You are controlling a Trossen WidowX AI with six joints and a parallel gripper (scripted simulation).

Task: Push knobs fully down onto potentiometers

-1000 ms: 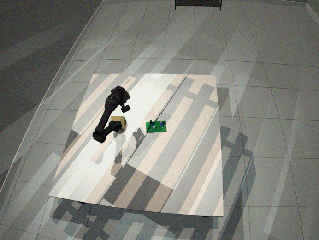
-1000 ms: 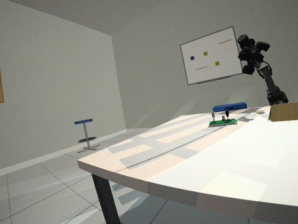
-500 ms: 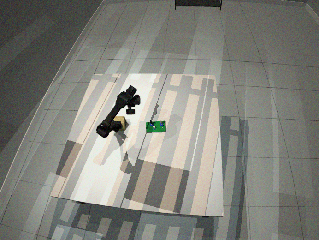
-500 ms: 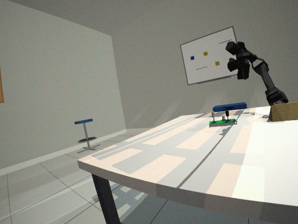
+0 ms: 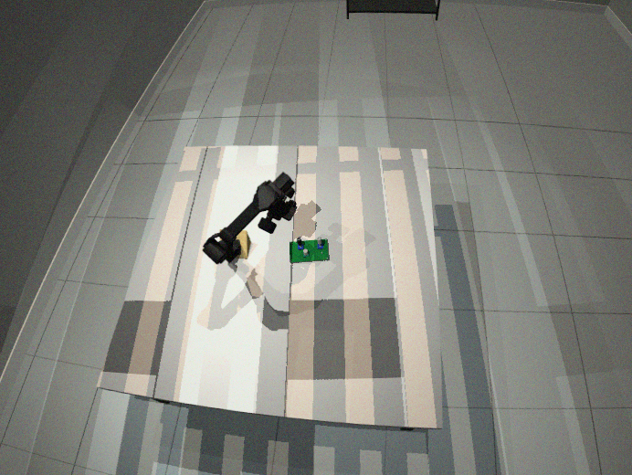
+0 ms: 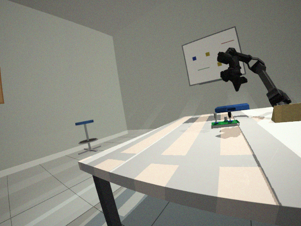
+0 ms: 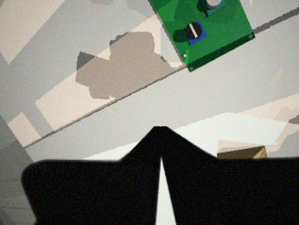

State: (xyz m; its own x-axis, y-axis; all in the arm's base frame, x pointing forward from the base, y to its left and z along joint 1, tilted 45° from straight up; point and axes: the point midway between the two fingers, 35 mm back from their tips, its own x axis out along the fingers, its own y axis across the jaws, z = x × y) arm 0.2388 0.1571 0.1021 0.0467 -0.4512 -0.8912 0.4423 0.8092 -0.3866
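The green circuit board [image 5: 315, 257] [image 6: 222, 124] [image 7: 225, 48] stands on short legs on the table. A black knob [image 5: 300, 239] [image 6: 229, 114] [image 7: 193, 30] with a white line stands raised on a thin shaft over a blue potentiometer. A tall grey knob [image 5: 320, 241] [image 6: 215, 115] also stands raised over its blue potentiometer; it is outside the wrist view. A shorter grey knob [image 5: 305, 252] [image 6: 225, 118] [image 7: 213, 3] sits low between them. My gripper [image 6: 237, 89] [image 7: 160, 132] is shut with nothing between its fingertips. It points down, high above the table and off to the board's black-knob side, touching nothing.
A yellow-brown block [image 5: 245, 244] [image 6: 287, 113] stands on the table beside the arm's base, away from the board. Blue-topped furniture [image 6: 232, 107] shows beyond the table, and a stool [image 6: 84, 122] stands on the floor.
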